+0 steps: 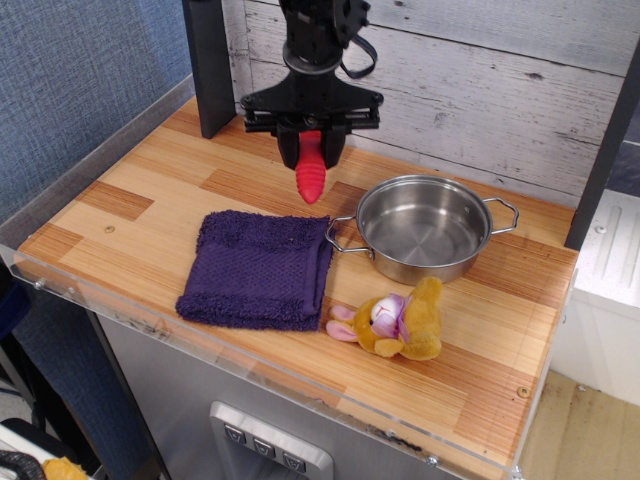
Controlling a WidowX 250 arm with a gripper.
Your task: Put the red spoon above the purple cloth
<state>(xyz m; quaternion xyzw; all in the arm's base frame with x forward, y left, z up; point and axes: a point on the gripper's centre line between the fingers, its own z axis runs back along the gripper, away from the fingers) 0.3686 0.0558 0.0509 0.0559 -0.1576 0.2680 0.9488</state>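
Weathered grey planks backed a wood-grain tabletop (pixel 130 200) edged with clear plastic, and a dark post stood at the far left. From 12 o'clock the arm came straight down, its wrist vertical and a black cable looped beside it, ending in a wide black tool (pixel 311 152) whose crossbar ran left to right. The tool's jaws were closed on the red spoon (pixel 311 176), which hung upright with its ribbed handle pointing down, clear of the wood; the bowl was hidden between the jaws. Directly at 6 o'clock of the spoon, a little apart, lay the purple cloth (pixel 257 270), folded flat. A steel pot (pixel 424 228) sat at 3 o'clock of the cloth, one handle touching its corner. A plush toy (pixel 395 320) lay at 6 o'clock of the pot.
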